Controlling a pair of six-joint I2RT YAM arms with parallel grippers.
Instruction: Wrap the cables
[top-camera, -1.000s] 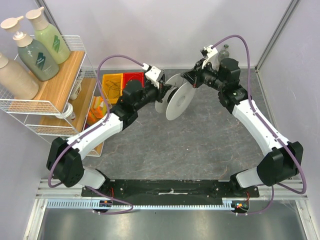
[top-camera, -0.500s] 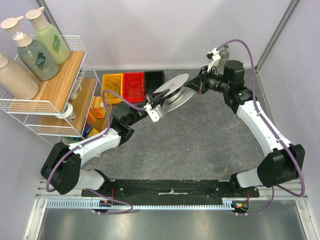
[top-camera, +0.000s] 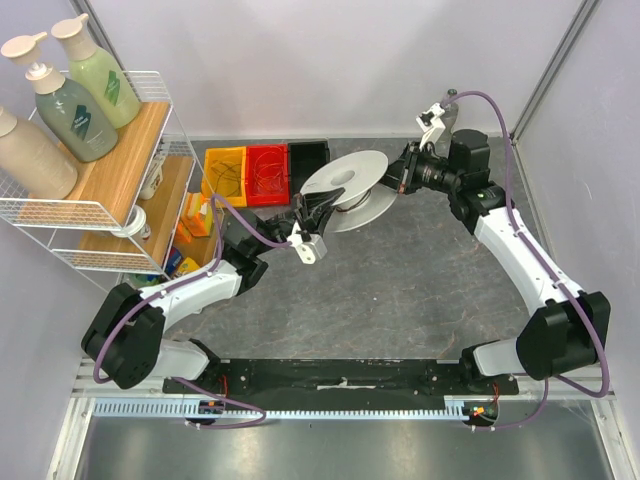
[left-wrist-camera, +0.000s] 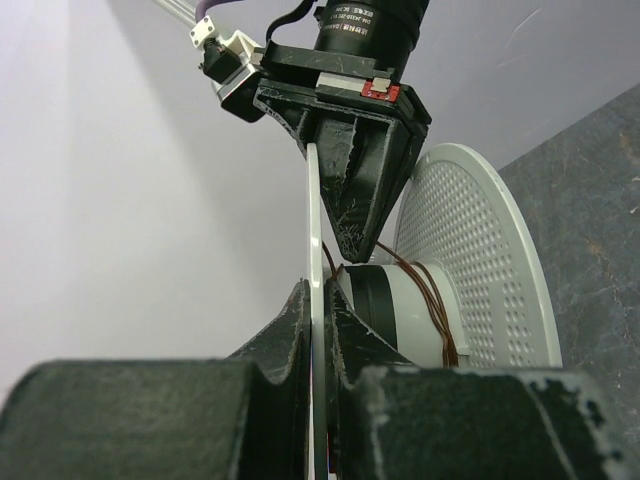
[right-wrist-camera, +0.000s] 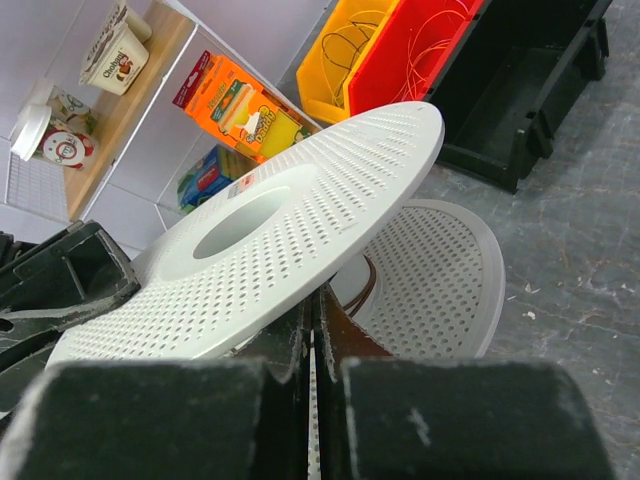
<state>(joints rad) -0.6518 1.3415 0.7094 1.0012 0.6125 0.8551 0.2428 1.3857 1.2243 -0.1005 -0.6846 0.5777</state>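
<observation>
A white perforated spool (top-camera: 345, 185) hangs above the table, tilted nearly flat, held by my left gripper. My left gripper (top-camera: 318, 212) is shut on the edge of one flange (left-wrist-camera: 313, 220) from the near left. My right gripper (top-camera: 392, 180) is shut between the two flanges, at the cable by the hub. It shows in the left wrist view (left-wrist-camera: 350, 225). In the right wrist view my right gripper (right-wrist-camera: 315, 310) reaches under the upper flange (right-wrist-camera: 300, 230) to the cable. A few turns of thin dark-brown cable (left-wrist-camera: 440, 325) lie on the hub (left-wrist-camera: 405, 300), also seen in the right wrist view (right-wrist-camera: 365, 285).
Yellow (top-camera: 224, 172), red (top-camera: 267, 170) and black (top-camera: 308, 157) bins sit behind the spool; the first two hold loose thin wires. A wire rack (top-camera: 100, 190) with pump bottles and boxes stands at the left. Grey walls close the back and right.
The spool has turned from standing on edge to nearly flat. My left gripper has turned at the spool's near left side. My right gripper has come down a little.
</observation>
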